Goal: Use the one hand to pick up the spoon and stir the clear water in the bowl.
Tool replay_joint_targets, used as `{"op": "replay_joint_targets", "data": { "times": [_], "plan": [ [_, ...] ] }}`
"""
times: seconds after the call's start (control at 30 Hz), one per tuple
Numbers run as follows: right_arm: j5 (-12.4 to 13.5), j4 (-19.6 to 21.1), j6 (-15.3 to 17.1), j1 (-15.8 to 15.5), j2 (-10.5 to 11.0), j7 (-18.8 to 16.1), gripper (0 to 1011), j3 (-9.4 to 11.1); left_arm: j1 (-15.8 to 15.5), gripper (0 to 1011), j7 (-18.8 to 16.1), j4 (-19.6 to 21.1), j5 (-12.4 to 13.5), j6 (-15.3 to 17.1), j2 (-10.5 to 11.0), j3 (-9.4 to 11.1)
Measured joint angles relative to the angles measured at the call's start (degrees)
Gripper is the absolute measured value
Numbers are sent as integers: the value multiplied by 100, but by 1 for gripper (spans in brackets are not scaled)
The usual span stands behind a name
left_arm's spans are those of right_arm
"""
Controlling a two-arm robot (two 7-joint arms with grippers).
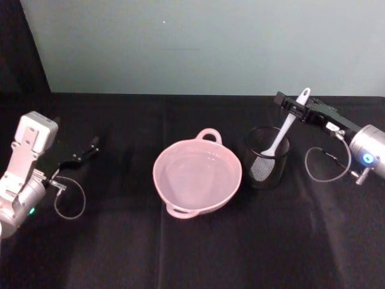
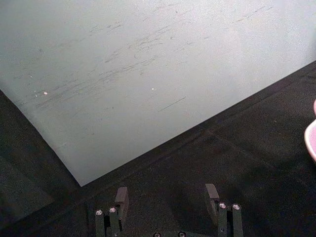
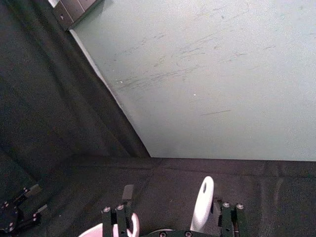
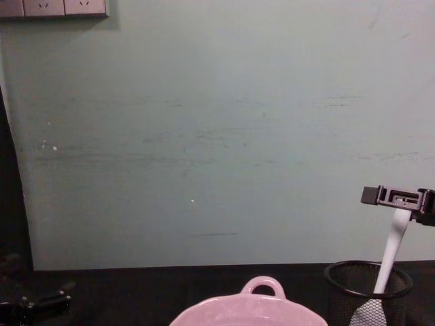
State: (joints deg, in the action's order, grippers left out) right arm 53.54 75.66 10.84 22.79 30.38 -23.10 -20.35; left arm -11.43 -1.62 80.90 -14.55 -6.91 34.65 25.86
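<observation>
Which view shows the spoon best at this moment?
The head view: the spoon shows whole, its handle at the right gripper, its head down in the black mesh cup beside the pink bowl. The chest view shows its shaft and head from the side, top hidden. The right wrist view shows just the handle end.

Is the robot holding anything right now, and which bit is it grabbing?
The right gripper is open around the top of the white spoon's handle, not gripping it; the head sits in the black mesh cup. The left gripper is open and holds nothing.
</observation>
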Motion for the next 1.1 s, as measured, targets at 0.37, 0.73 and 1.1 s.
{"op": "replay_joint_targets", "data": {
  "times": [0.37,0.73,1.1],
  "plan": [
    [-136,-13,-114,0,21,-7,1002,-37,0,1011,0,0,0,0,0,0],
    [-1177,328,-677,-263,255,462,1002,-123,0,1011,0,0,0,0,0,0],
    [-1953,1084,-1411,-1189,602,1217,1002,223,0,1011,0,0,0,0,0,0]
  ]
}}
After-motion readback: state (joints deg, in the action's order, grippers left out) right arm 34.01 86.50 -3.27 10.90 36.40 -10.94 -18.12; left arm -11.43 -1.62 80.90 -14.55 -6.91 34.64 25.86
